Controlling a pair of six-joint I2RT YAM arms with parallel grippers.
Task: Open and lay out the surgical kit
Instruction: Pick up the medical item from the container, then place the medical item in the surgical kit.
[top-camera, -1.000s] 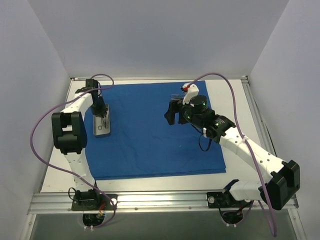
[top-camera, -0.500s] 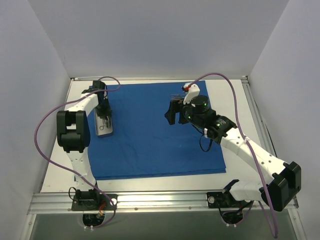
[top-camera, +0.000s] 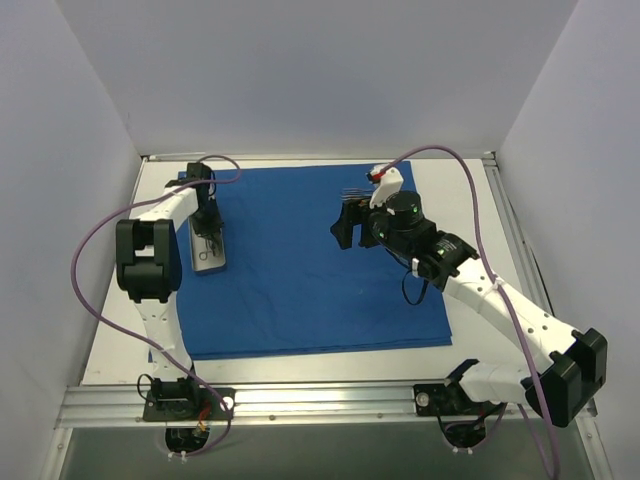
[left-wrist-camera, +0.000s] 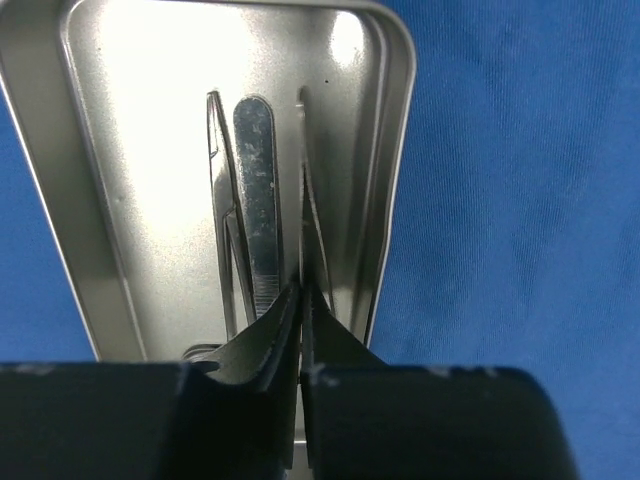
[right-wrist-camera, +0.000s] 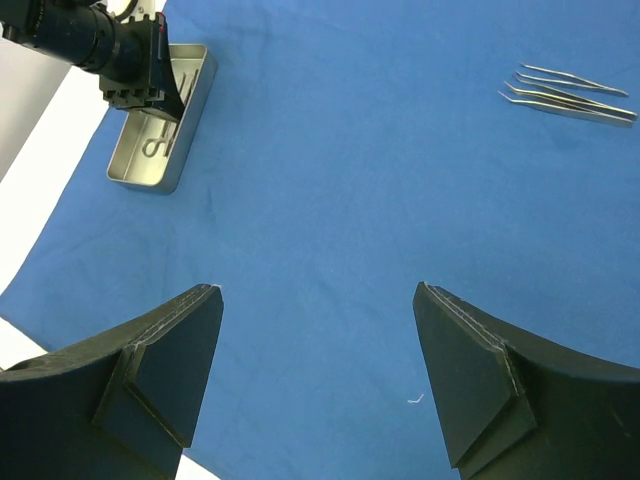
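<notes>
Finds the cloth wrap (top-camera: 310, 270) spread flat on the desk (top-camera: 115, 350), tweezers (right-wrist-camera: 565, 95) laid out near 1 o'clock, left tool (left-wrist-camera: 302, 292) pinched on a thin instrument (left-wrist-camera: 310, 225) in the tray (left-wrist-camera: 100, 260) at 9 o'clock, right tool (right-wrist-camera: 318, 292) open and empty, and judges the tray not yet emptied.

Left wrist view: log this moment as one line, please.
left gripper: pinching thin instrument in tray | right gripper: open, empty, above cloth | tweezers: laid out on cloth
</notes>
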